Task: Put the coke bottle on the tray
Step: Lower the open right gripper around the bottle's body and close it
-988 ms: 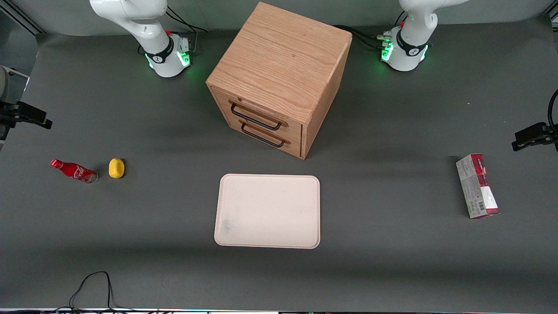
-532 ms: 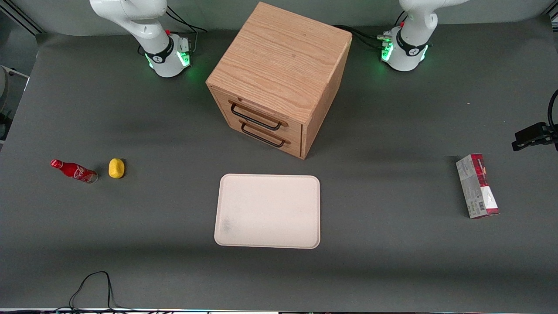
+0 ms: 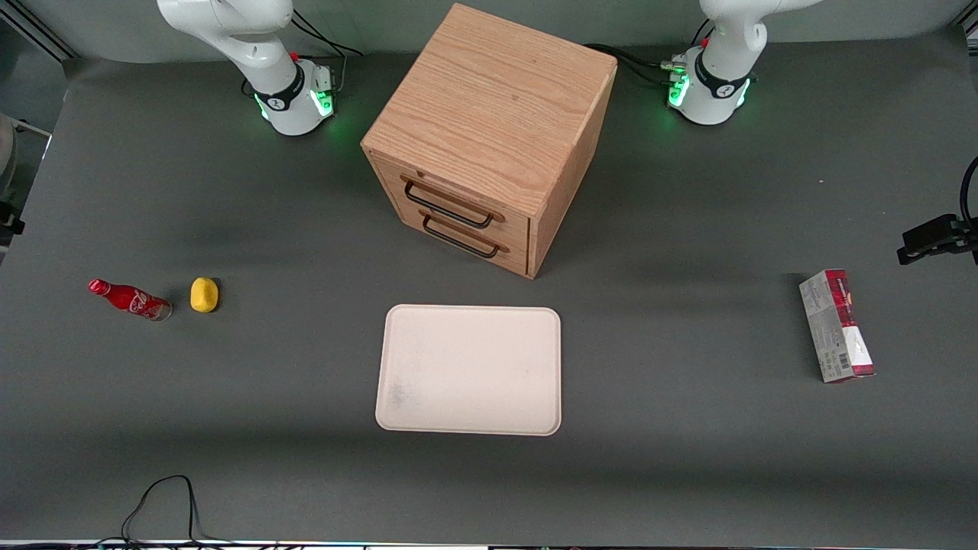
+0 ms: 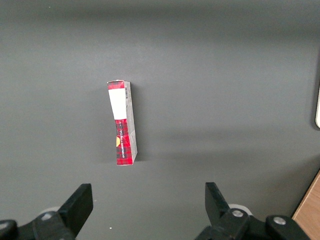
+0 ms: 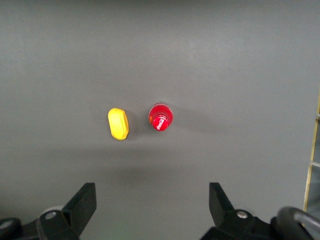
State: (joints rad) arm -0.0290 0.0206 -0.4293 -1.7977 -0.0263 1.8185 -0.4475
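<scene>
While the hand (image 5: 152, 210) hovers spread, the coke bottle (image 3: 129, 299) stands on grey table (image 3: 688, 428).

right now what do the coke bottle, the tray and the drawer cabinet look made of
Coke bottle: glossy red, probably plastic or coated metal, clear base. Tray: matte cream, likely plastic, rounded moulded corners. Drawer cabinet: oak-look wood grain, dark metal handles. The pincer hangs open above the bottle.

Gripper (image 5: 151, 212): dark fingers, formerly seen in the front view at the working arm's end of the table, are now almost wholly withdrawn past that edge. Fingers are held spread, high over the coke bottle (image 5: 161, 117), which is viewed cap-on beneath the claw.
</scene>
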